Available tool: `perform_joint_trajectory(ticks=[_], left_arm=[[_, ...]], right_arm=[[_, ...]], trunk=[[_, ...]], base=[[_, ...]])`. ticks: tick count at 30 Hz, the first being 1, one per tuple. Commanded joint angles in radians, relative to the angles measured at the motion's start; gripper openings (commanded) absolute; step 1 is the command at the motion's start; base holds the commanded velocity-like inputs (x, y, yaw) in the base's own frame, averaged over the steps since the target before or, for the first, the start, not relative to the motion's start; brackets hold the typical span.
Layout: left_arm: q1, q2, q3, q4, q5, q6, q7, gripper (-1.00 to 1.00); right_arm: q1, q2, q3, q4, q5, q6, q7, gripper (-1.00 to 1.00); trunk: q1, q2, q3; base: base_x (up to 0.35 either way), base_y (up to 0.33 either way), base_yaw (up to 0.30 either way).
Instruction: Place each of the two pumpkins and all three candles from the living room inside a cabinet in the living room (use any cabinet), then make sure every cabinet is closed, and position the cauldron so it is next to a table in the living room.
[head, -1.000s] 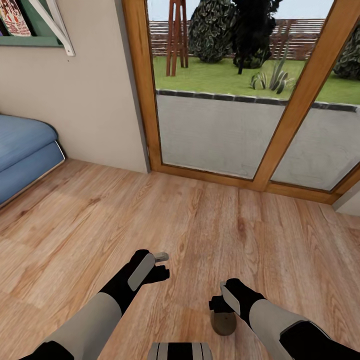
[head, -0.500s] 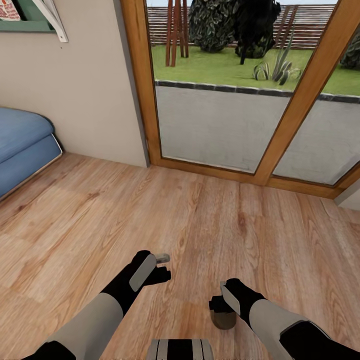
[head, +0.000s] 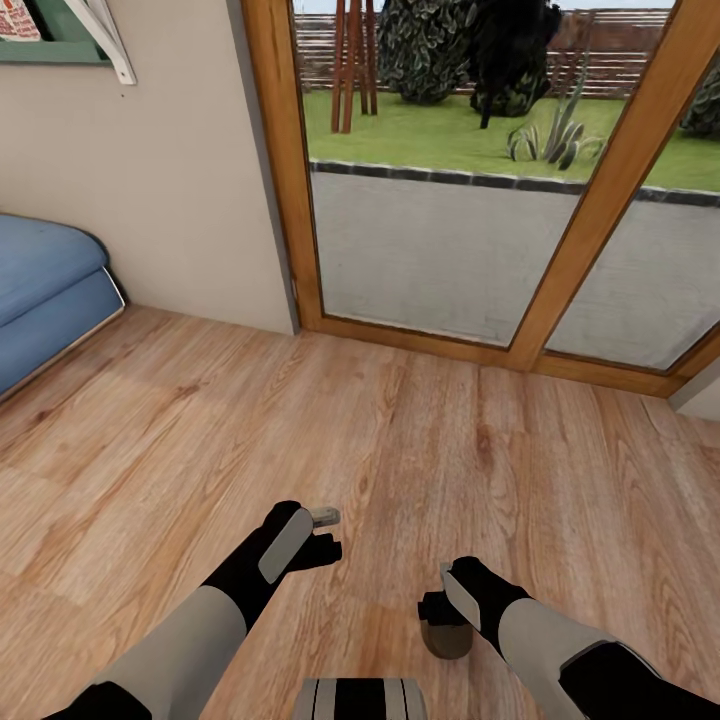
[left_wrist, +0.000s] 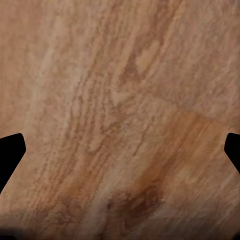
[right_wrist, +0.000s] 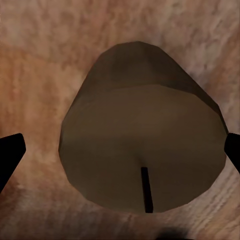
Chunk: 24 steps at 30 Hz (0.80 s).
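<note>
We held our right gripper (head: 445, 625) open and empty above a candle standing wick up on the wooden floor (head: 420, 450). Our left gripper (head: 325, 530) hung empty over the planks, fingers spread wide. Ahead stood a wood-framed glass door (head: 430, 240) onto a garden, a blue sofa (head: 45, 290) cut off at the left. The candle's base was partly visible.

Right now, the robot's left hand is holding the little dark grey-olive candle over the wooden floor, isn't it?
Not quite: neither hand holds the squat dark grey-olive candle; it stands on the wooden floor below the right hand. The right wrist view shows the candle below its open fingers; the left hand is open, with nothing in it.
</note>
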<state>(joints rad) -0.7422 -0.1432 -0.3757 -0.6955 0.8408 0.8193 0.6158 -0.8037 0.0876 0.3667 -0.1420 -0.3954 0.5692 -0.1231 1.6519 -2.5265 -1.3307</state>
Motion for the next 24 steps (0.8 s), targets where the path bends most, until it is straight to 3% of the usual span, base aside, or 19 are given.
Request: perform_joint_trajectory(ticks=[1,24], left_arm=[[-0.001,0.001,-0.003,-0.001,0.010,0.001,0.010,1.00],[0.000,0.001,-0.003,0.004,0.011,0.000,0.009,1.00]], right_arm=[[0.000,0.000,0.006,-0.002,-0.011,0.005,-0.007,1.00],[0.000,0.000,0.006,-0.002,-0.011,0.005,-0.007,1.00]], trunk=[[0.000,0.000,-0.001],[0.000,0.000,-0.001]], base=[[0.000,0.000,0.000],[0.000,-0.041,0.000]])
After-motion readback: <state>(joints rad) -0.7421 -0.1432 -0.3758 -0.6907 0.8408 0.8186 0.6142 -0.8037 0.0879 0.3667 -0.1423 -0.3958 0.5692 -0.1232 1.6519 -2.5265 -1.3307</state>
